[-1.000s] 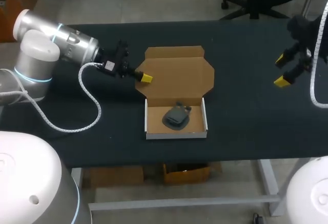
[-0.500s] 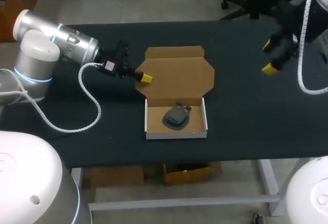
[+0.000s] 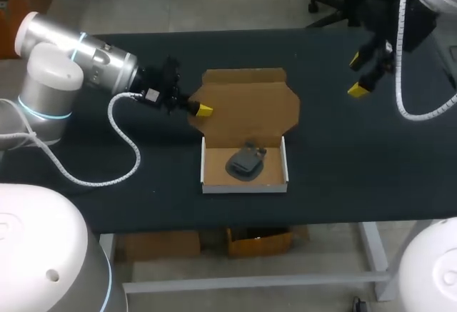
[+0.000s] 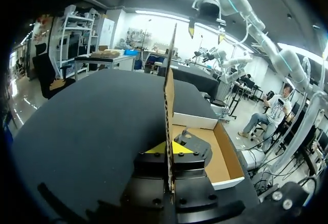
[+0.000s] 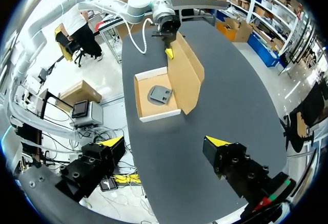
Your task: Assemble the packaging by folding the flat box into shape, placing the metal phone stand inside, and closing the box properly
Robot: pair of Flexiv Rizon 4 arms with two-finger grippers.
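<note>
The box (image 3: pixel 245 173) sits open near the middle of the dark counter (image 3: pixel 357 169), a shallow white-walled tray with a brown inside. The grey stand (image 3: pixel 245 162) lies in the tray, near its rear wall and well inside the rim. The brown lid (image 3: pixel 250 105) rises from that rear wall at a slant, clear of the counter, its far flap creased along the outer edge. The left tool (image 3: pixel 202 109) is at the lid's left corner, and the left arm (image 3: pixel 78 58) comes in low over the counter from the side, its white hose (image 3: pixel 121 148) looping on the surface beside it. In the left wrist view the lid (image 4: pixel 168 80) shows edge-on, running straight into the left tool (image 4: pixel 169 147), with a yellow tip pressed on each face, so the tool is closed on the cardboard; the tray (image 4: pixel 225 152) and the stand (image 4: pixel 197 144) lie just beside that edge. The right tool (image 3: pixel 357 75) hangs above the counter's far right part, well apart from the box, its two yellow tips spread wide with nothing between them. From the right wrist view the right tool (image 5: pixel 165 142) looks down on bare counter (image 5: pixel 230 96), and ahead of it are the box (image 5: pixel 146 106), the stand (image 5: pixel 160 94), the tilted lid (image 5: pixel 185 78) and the left tool (image 5: pixel 168 53) on the lid's corner.
</note>
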